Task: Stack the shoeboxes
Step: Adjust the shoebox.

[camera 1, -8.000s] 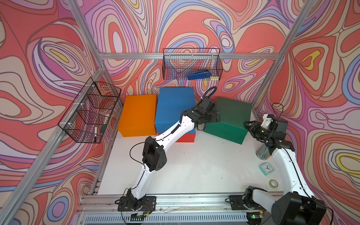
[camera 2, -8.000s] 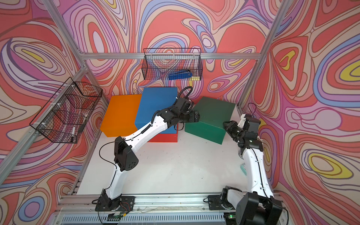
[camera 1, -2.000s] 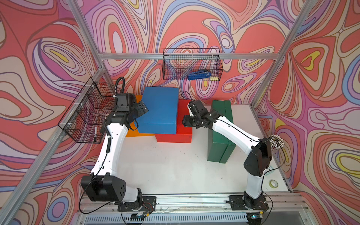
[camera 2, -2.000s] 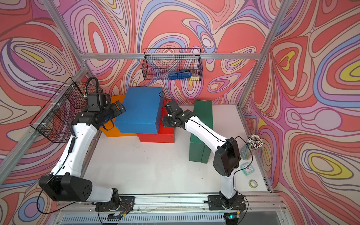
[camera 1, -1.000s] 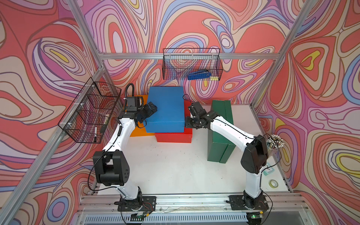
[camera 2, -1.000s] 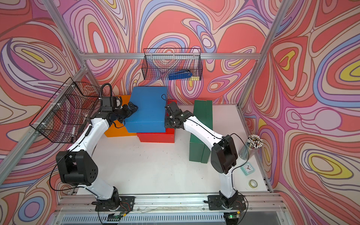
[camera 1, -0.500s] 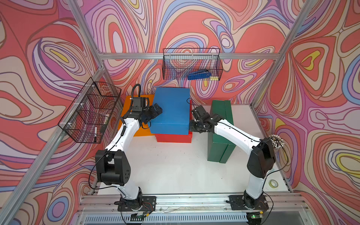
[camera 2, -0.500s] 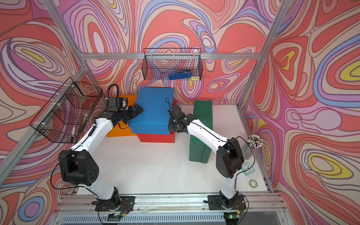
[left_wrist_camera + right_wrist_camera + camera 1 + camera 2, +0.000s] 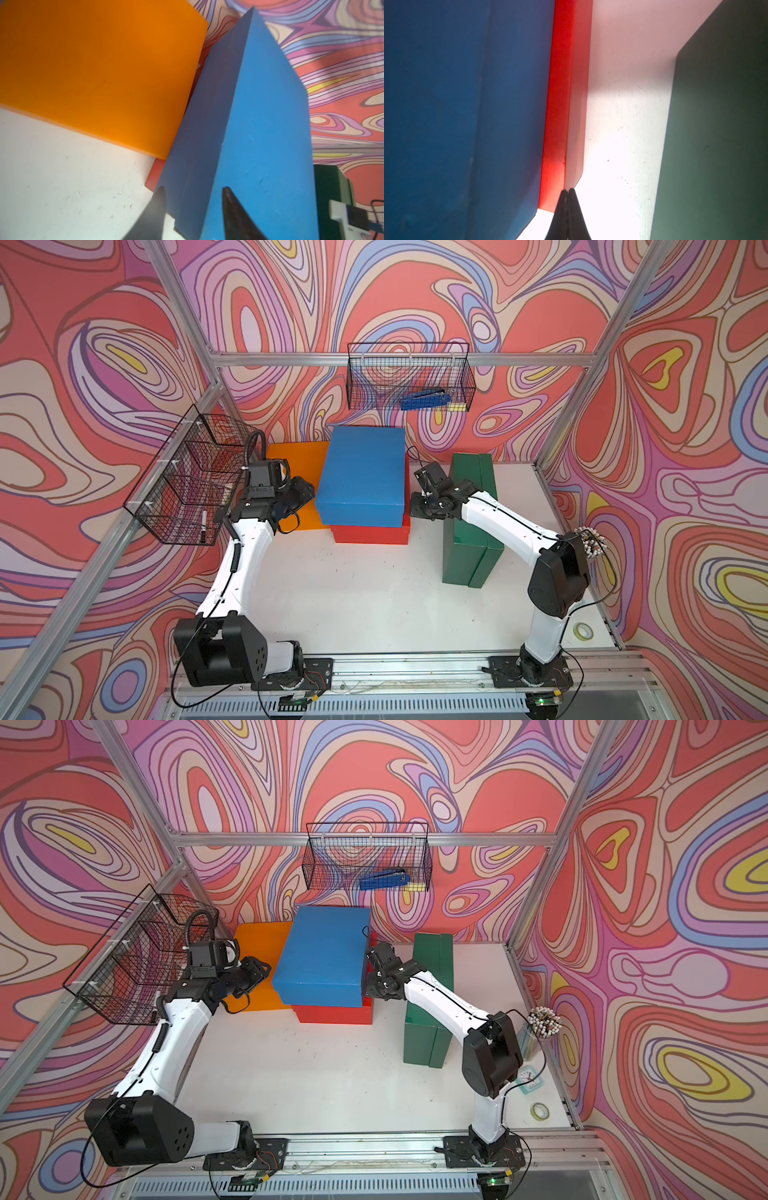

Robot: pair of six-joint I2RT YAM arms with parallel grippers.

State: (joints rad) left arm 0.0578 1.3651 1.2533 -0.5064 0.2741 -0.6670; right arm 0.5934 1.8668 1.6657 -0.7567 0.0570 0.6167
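A scuffed white table [image 9: 374, 601] stands inside swirly-patterned walls [image 9: 415, 290]. The left gripper [image 9: 192, 188] is in the air just left of the matte blue box [image 9: 270, 124], partly open. The right gripper [image 9: 566, 190] is pressed together beside the red box [image 9: 556, 104].

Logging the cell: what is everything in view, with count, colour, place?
red shoebox: one, red, table's back middle
blue shoebox: one, blue, atop red shoebox
orange shoebox: one, orange, flat, beside stack
green shoebox: one, green, standing on edge
wire baskets: two, black, on walls
pencil cup: one, multicoloured, table's right edge
clock: one, teal, near cup
tape roll: one, yellowish, front right corner
table: one, white
left gripper: black, partly open, above orange shoebox
right gripper: black, shut, beside red shoebox
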